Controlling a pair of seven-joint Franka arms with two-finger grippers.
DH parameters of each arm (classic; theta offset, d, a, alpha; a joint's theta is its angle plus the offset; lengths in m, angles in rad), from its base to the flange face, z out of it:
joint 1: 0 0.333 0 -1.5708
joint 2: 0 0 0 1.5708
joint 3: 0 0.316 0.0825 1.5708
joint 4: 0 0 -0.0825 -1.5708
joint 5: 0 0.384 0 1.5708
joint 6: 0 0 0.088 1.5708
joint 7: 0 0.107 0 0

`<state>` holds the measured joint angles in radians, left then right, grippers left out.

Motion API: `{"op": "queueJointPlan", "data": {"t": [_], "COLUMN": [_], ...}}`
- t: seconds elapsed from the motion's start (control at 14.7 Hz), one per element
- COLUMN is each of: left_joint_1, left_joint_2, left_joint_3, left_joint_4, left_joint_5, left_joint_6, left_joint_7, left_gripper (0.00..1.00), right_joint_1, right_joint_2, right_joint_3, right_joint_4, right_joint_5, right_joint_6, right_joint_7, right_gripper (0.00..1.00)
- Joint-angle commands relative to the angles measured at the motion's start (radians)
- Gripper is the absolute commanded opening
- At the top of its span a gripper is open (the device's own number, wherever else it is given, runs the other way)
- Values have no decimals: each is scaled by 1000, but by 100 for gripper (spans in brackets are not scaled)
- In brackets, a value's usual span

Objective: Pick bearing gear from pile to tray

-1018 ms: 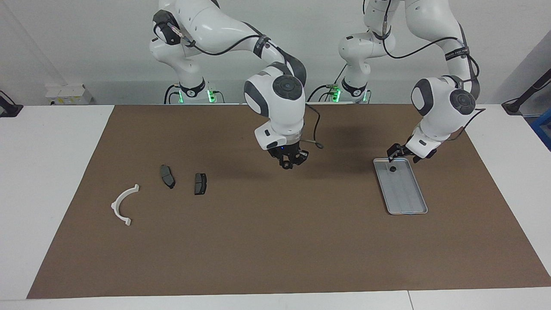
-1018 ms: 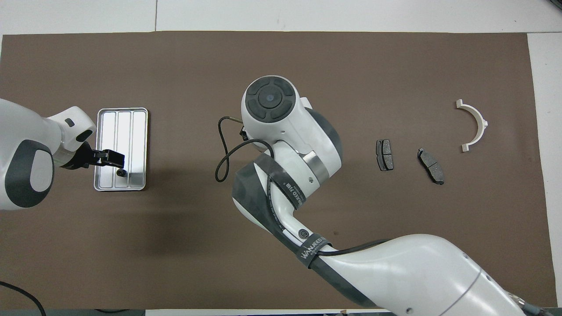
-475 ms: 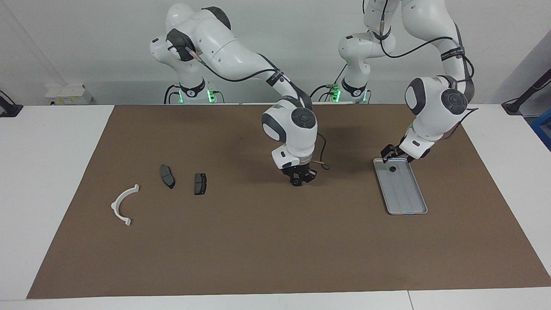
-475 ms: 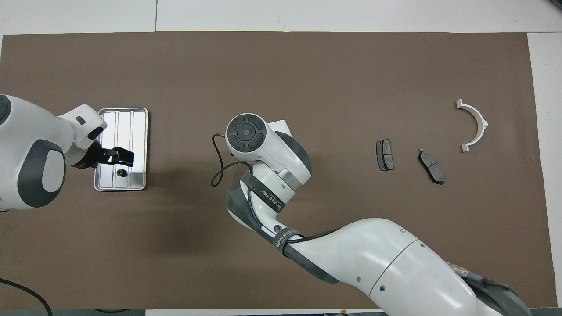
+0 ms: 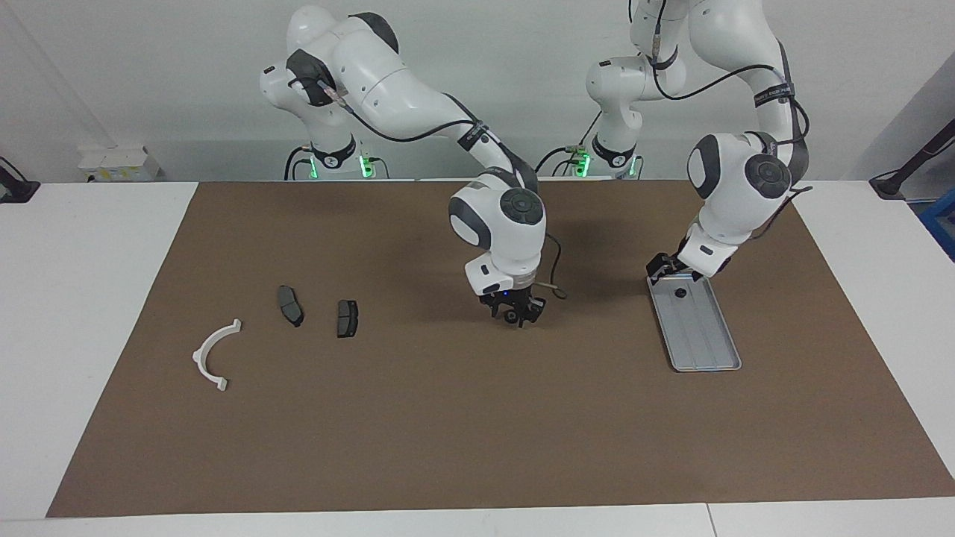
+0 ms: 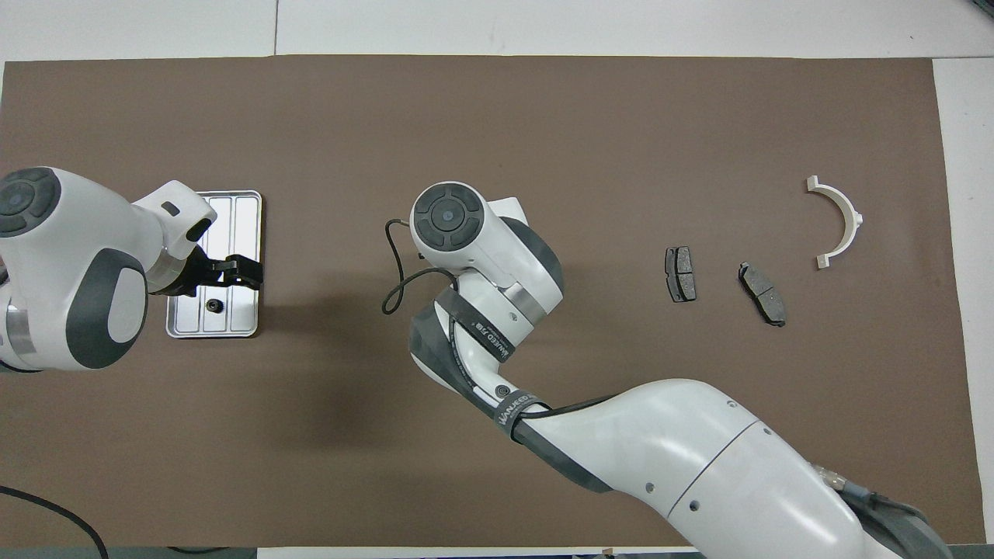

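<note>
The silver tray (image 5: 707, 344) (image 6: 241, 223) lies toward the left arm's end of the mat. One small black gear (image 5: 680, 293) (image 6: 211, 305) rests in the tray's end nearer the robots. My left gripper (image 5: 661, 268) (image 6: 252, 273) hangs open and empty over that end's rim. My right gripper (image 5: 515, 314) is low over the middle of the mat, fingertips apart around a small dark round piece. In the overhead view its own wrist hides it. The pile lies toward the right arm's end: two brake pads (image 5: 290, 305) (image 5: 347, 318) and a white arc (image 5: 200, 356) (image 6: 853, 213).
A brown mat (image 5: 477, 432) covers most of the white table. The right arm's long white links (image 6: 668, 458) stretch across the middle of the overhead view. A thin cable (image 6: 392, 287) loops beside the right wrist.
The right arm came down to the middle of the mat and its fingers spread. The left gripper drifted a little over the tray's end nearer the robots; the gear in the tray stayed put.
</note>
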<state>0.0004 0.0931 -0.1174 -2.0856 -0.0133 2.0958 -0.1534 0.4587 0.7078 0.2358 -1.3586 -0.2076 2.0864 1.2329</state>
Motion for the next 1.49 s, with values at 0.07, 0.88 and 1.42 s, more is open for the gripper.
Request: {"op": "queueJointPlan", "data": {"t": [0.07, 0.88, 1.42], "left_joint_1": [-103, -485, -550], "left_joint_2": [-3, 335, 350], "left_joint_3": [10, 18, 21], "left_joint_4": [-14, 297, 256], "left_joint_5": [-11, 53, 68], "left_joint_6": [70, 176, 220], "left_joint_7": [-161, -824, -913], "left_gripper": [100, 96, 87], "right_joint_1": [-90, -333, -377], "right_joint_2": [-56, -171, -408], "right_joint_3": [29, 30, -176], "right_joint_4": [15, -25, -261], "right_joint_5": [-6, 129, 220], "right_joint_6": [-37, -183, -169], "right_joint_7": [-4, -654, -1210], "right_gripper": [100, 100, 100]}}
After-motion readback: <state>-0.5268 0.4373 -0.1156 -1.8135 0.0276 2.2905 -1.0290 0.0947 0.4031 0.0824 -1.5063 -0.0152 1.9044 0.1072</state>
